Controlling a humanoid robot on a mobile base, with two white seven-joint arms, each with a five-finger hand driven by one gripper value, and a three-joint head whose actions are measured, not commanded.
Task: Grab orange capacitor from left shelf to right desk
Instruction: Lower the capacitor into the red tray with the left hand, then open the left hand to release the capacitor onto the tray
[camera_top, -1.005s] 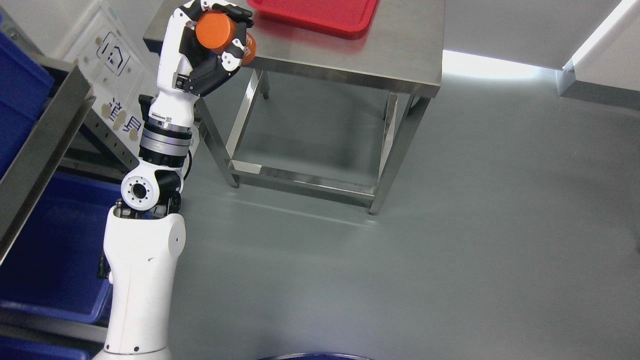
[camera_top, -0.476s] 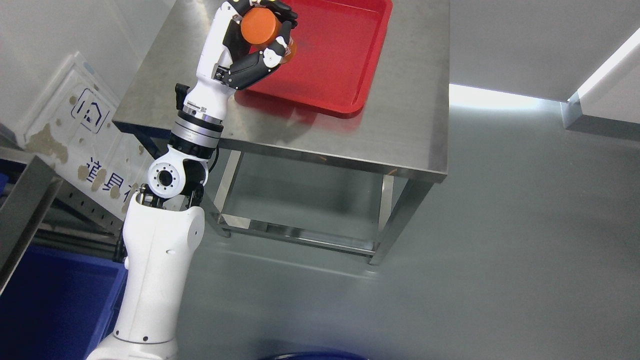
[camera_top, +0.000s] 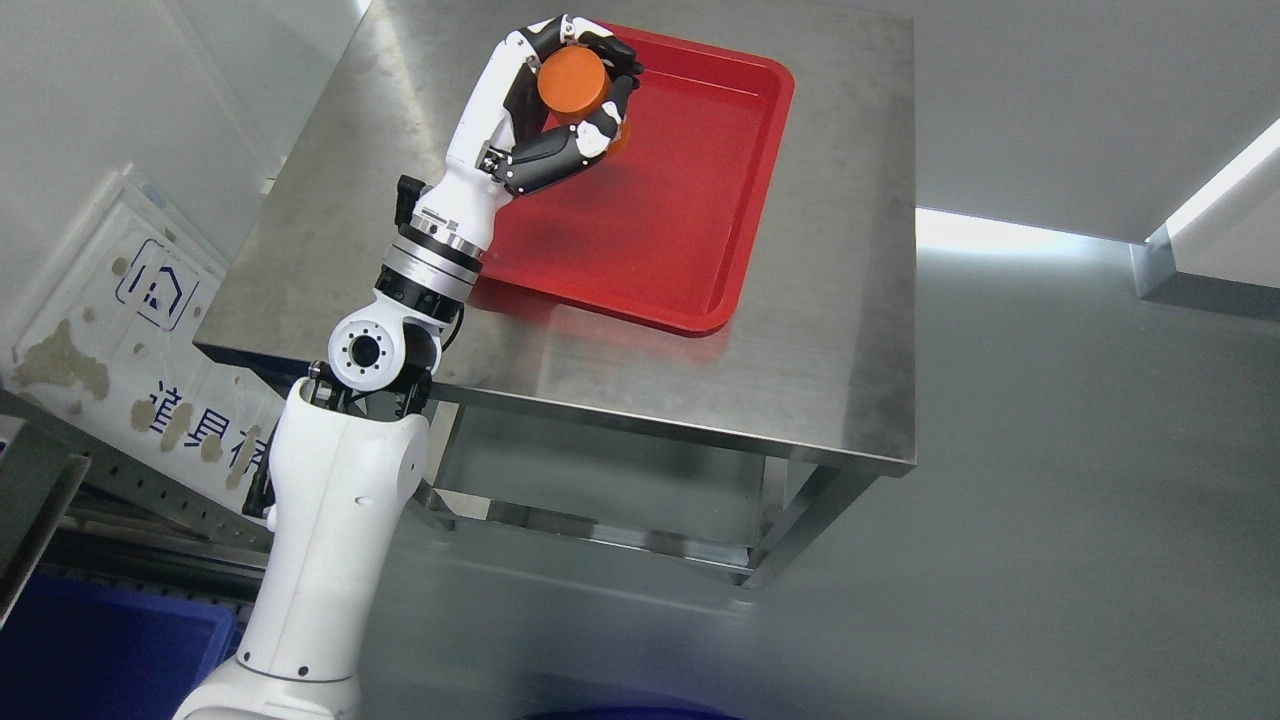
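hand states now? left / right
Left hand: closed on the orange capacitor, held over the red tray.
Right hand: not in view.

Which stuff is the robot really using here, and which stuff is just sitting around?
Using:
- left hand, holding the orange capacitor
- red tray
- steel desk

Just sitting around:
- blue bin
- white sign board against the wall
- shelf rail

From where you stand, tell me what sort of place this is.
Probably a factory or workshop parts-handling area, not a home. A bare steel table carries a red tray, blue storage bins sit on metal racking at the lower left, and the floor is smooth, grey and industrial-looking.
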